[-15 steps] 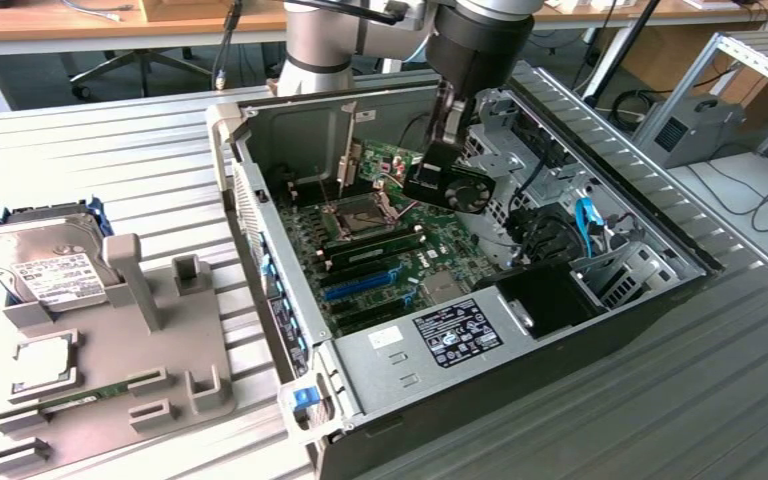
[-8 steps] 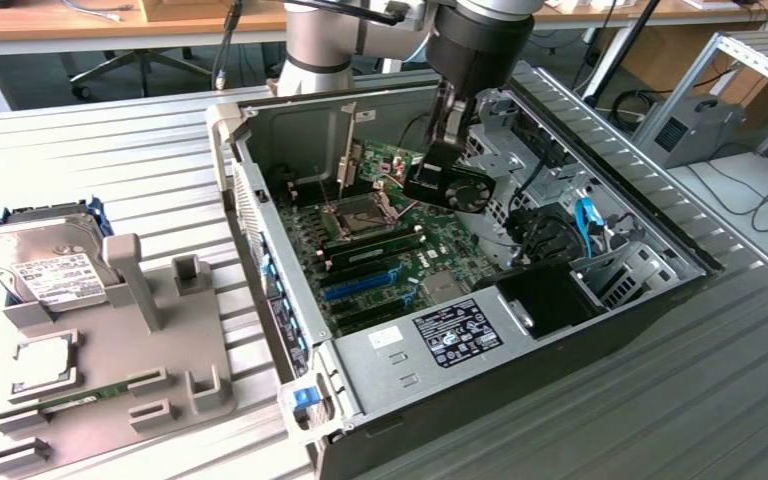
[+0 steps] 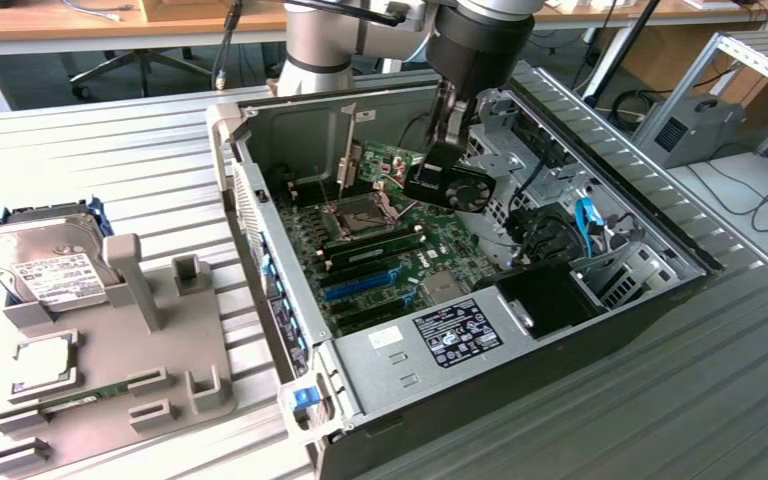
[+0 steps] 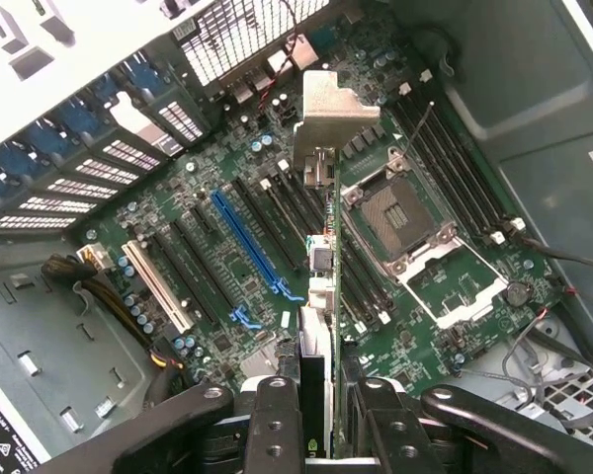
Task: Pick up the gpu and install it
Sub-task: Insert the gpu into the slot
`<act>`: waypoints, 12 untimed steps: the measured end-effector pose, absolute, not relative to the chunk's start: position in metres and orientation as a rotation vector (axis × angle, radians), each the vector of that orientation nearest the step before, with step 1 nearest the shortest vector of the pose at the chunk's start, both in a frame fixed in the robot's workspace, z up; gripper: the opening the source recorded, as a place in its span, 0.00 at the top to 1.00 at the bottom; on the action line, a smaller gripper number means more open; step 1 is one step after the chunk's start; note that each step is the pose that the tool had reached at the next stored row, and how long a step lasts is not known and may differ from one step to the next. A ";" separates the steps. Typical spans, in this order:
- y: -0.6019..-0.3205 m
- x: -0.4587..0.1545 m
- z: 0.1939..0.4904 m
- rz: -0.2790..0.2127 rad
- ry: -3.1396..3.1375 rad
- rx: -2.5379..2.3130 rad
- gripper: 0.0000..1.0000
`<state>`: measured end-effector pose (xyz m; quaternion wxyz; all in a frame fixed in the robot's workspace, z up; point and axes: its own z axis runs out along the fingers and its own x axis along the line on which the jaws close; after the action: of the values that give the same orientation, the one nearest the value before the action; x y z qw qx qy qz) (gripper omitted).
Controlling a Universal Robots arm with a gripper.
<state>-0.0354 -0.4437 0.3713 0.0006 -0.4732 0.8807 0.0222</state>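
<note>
On the exterior view's left, a hard drive (image 3: 48,270) stands in the grey holder (image 3: 91,425). To its right lies the open computer case (image 3: 544,400). Over its motherboard (image 4: 227,197), beside the CPU socket (image 4: 400,212), the gripper (image 4: 326,400) clamps the gpu (image 4: 326,237) edge-on between its fingers (image 4: 277,425), with the silver bracket (image 4: 331,114) at the card's far end.

gpu (image 4: 332,117): shiny bare-metal bracket, green matt circuit board. Computer case (image 3: 291,130): dull grey sheet metal.

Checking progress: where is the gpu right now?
The gpu is held in the fingers over the motherboard of the open computer case, to the exterior view's right of the CPU socket.
</note>
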 end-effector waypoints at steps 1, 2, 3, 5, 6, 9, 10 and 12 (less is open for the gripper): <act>-0.444 -0.035 0.371 0.070 2.765 -1.488 0.74; -0.444 -0.035 0.371 0.070 2.763 -1.490 0.74; -0.444 -0.035 0.371 0.070 2.762 -1.492 0.74; -0.444 -0.035 0.371 0.070 2.760 -1.497 0.74; -0.444 -0.035 0.371 0.070 2.759 -1.499 0.74; -0.444 -0.035 0.371 0.070 2.756 -1.505 0.74; -0.444 -0.035 0.371 0.070 2.755 -1.507 0.74; -0.444 -0.035 0.371 0.070 2.752 -1.512 0.74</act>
<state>-0.0352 -0.4437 0.3713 0.0004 -0.4813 0.8762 0.0222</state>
